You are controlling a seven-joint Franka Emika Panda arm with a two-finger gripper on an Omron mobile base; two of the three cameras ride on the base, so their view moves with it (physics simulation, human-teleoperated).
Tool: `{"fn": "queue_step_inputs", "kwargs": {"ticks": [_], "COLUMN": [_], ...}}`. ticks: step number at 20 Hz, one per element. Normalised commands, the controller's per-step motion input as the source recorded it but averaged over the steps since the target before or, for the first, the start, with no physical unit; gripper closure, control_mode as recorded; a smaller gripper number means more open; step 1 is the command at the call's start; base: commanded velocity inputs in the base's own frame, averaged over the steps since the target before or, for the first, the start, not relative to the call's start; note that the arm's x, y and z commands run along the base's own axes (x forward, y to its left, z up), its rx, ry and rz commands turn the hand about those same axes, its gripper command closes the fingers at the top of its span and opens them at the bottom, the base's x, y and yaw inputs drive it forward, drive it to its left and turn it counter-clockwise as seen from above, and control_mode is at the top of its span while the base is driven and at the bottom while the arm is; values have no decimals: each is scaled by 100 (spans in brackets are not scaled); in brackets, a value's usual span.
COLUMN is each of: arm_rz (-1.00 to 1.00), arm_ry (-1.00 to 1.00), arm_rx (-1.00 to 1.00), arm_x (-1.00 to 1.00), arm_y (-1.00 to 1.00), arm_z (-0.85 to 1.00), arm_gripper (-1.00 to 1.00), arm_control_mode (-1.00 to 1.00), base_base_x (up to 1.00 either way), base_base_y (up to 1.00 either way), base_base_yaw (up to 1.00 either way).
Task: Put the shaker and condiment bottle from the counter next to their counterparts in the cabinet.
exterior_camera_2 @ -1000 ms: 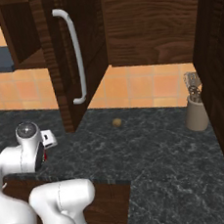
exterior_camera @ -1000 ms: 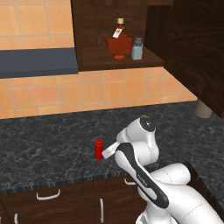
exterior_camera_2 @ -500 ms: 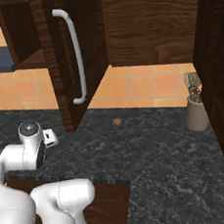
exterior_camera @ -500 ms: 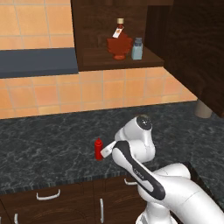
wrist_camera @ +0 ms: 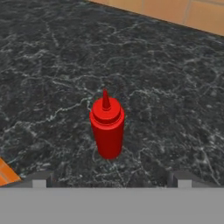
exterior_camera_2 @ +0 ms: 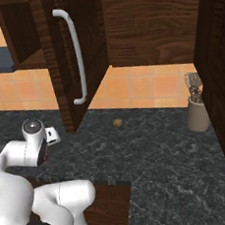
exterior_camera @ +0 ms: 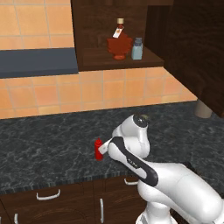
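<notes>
The red condiment bottle (wrist_camera: pixel 107 129) stands upright on the black marbled counter (wrist_camera: pixel 175 78), just ahead of my gripper (wrist_camera: pixel 109 180). My fingertips (wrist_camera: pixel 39 180) stand wide apart low on either side of it, open, touching nothing. From the left base the condiment bottle (exterior_camera: pixel 99 148) peeks out left of my bent arm, close to the counter's front edge (exterior_camera: pixel 52 181). In the open cabinet (exterior_camera: pixel 118 65) the red-brown flask (exterior_camera: pixel 119 43) and a pale blue shaker (exterior_camera: pixel 137 49), the counterparts, stand side by side on the shelf. The counter's own shaker is out of view.
The tall cabinet door (exterior_camera_2: pixel 55 66) with its silver handle (exterior_camera_2: pixel 76 59) hangs open over the counter. A utensil holder (exterior_camera_2: pixel 196 115) stands at the back right, a small round brown thing (exterior_camera_2: pixel 117 123) near the wall. A dark hood (exterior_camera: pixel 37 61) is left of the cabinet.
My arm has shifted only slightly. The red bottle has not moved and the fingers stay wide apart.
</notes>
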Motion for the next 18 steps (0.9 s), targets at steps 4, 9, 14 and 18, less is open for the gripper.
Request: {"fn": "queue_step_inputs", "kwargs": {"ticks": [4, 9, 14, 18], "arm_rz": [0, 0, 0, 0], "arm_ry": [0, 0, 0, 0], "arm_rx": [0, 0, 0, 0], "arm_x": [9, 23, 7, 10], "arm_y": [18, 0, 1, 3], "arm_z": [-6, -2, -16, -29], "arm_gripper": [-100, -100, -100, -100], "arm_control_mode": [-100, -100, -100, -100], "base_base_x": [0, 0, 0, 0], "base_base_y": [0, 0, 0, 0], "base_base_yaw": [0, 0, 0, 0]}}
